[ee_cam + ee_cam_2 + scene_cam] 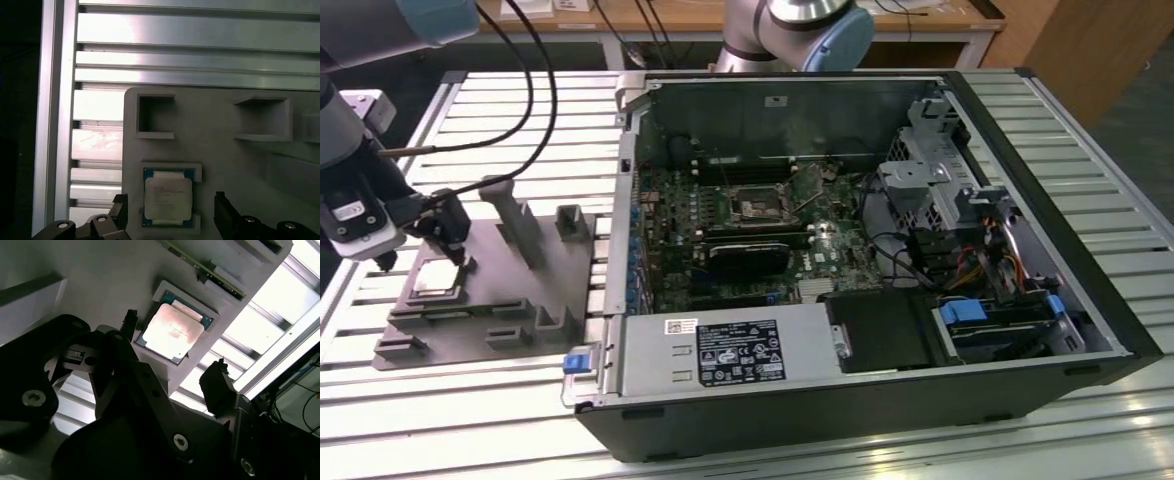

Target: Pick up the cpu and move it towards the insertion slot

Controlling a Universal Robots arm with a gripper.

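In the first wrist view the end effector (pixel 171 212) hangs over the cpu (pixel 168 198). Its 2 black fingers (pixel 223 215) stand wide open, 1 on each side of the chip with a gap to it, and they hold nothing. The cpu lies flat in a shallow square recess of the fixture plate (pixel 507 300). The plate is matte grey plastic and has 2 other square recesses (pixel 156 116) near the chip.

The chip has a smooth silvery metal top with rounded corners and a thin green border. In the exterior view the plate is at 9 o'clock from the open black case (pixel 854 410). The insertion slot (pixel 758 207) is a dark square with a shiny metal frame on the green board (pixel 670 225) inside the case. It is well apart from the cpu, at about 3 o'clock from it. Plate and case rest on a surface (pixel 1067 110) of ribbed aluminium slats.
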